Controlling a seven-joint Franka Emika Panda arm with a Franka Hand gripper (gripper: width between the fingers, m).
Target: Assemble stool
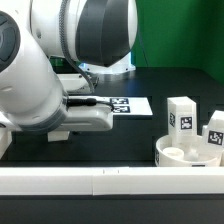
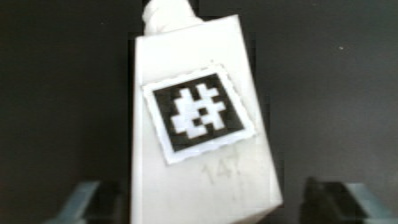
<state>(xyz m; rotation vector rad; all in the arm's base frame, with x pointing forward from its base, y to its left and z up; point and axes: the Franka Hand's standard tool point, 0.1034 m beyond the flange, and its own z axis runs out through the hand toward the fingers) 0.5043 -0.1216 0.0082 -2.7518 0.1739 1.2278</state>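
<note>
Up close in the wrist view, a white rectangular plastic block leg (image 2: pixel 199 120) fills most of the frame. Its long axis runs straight away from the gripper (image 2: pixel 210 200) with a slight lean, and the broad face with the black-and-white square tag (image 2: pixel 196 108) is turned towards the camera. A small pale nub (image 2: pixel 169 15) sticks out of its far end. The two grey fingers (image 2: pixel 84 200) stand partly apart, one on each side of the leg's near end. The picture is too soft to tell whether the pads are pressing on it or just short of it. Around the leg there is only the matte black table (image 1: pixel 145 128). In the exterior view the bulky glossy white arm (image 1: pixel 50 75) blocks the fingers and most of that leg from sight. Beyond the arm lies the marker board (image 1: pixel 128 104), thin and flat. Well off to the exterior view's right sits the white round plastic disc seat (image 1: pixel 168 158), lying flat with a round socket showing in its top. Standing in it are a first upright leg (image 1: pixel 180 114) and a second upright leg (image 1: pixel 215 130), both on end with their tags facing out. A long smooth white rail (image 1: pixel 100 182) runs across the front edge.
</note>
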